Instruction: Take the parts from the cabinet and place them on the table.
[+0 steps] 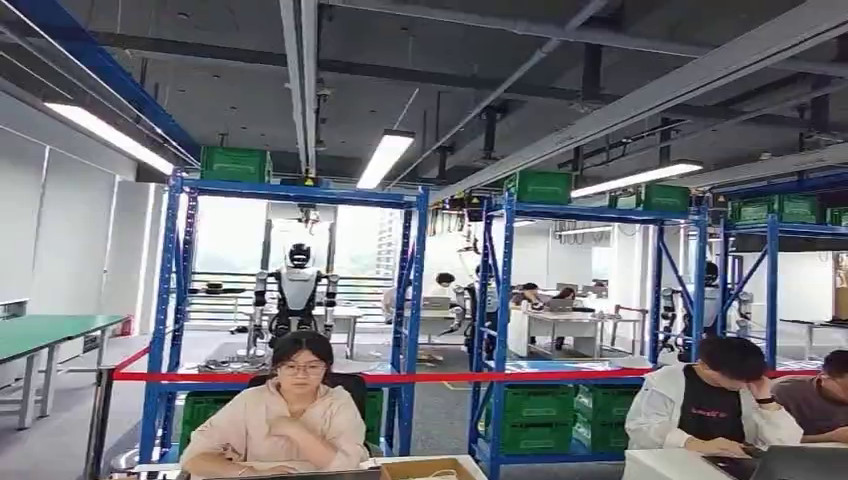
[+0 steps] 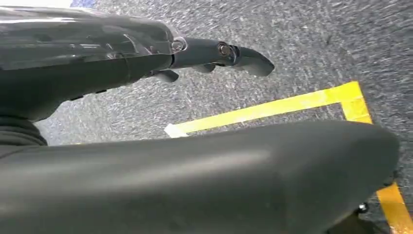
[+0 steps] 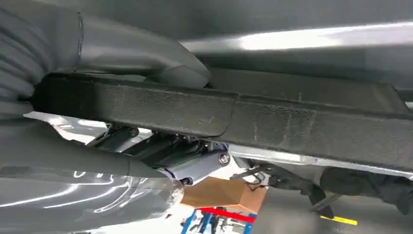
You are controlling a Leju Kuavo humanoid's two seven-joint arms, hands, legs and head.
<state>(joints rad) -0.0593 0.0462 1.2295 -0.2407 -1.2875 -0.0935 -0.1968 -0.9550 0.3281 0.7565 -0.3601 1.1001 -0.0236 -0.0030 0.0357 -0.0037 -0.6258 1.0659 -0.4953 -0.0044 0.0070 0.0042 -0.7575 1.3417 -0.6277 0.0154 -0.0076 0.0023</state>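
Racks: I see blue racks [image 1: 414, 300] across 11 to 2 o'clock in the head view, well apart from me, with green bins [image 1: 540, 405] on their low and top shelves. I can't tell whether one of them is the cabinet.
Tables: a green table [image 1: 45, 332] at 9 o'clock and a white desk [image 1: 670, 462] at 5 o'clock. I can't tell which is the target.
Barrier: red tape [image 1: 400, 378] runs across between me and the racks.
People: a seated person [image 1: 290, 420] at 6 o'clock, with more at 4 o'clock.
Box: a cardboard box [image 1: 430, 468] at 6 o'clock, just beside that person.
Part: a long black bar [image 3: 292, 126] lies across the right wrist view. I judge it to be a task part.
Right hand: the right hand [image 3: 112, 53] is wrapped on the bar, thumb [image 3: 185, 68] over one side and fingers under it.
Left hand: the left hand [image 2: 160, 53] hangs over grey floor with yellow tape [image 2: 272, 107], fingers [image 2: 248, 56] stretched out and holding nothing.
Done: my read is that one part is out and in hand.
Left: set it on a table; I can't tell how many parts remain.
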